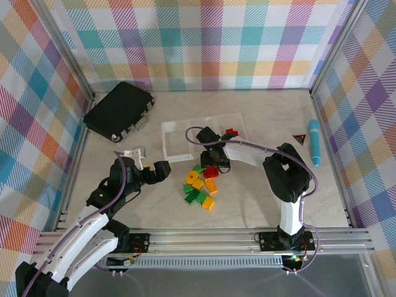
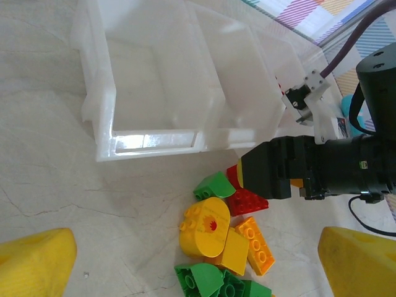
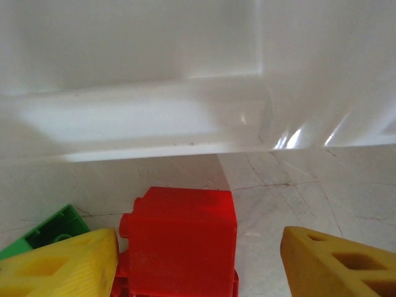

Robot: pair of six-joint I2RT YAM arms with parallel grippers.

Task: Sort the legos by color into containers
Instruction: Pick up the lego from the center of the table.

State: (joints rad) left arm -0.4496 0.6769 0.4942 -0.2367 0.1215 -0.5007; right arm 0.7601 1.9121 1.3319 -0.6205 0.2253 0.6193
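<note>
Right claw low over legos, pile lying just before containers. Fingertips spread either side of red brick: one close against it, other apart, nothing pinched. Left claw spread wide, empty, just left of pile. Black case far left, teal pen by right wall, both well apart. Right wrist view: red brick cut off at bottom, green brick half hidden behind fingertip. Bare surface right of pile.
</note>
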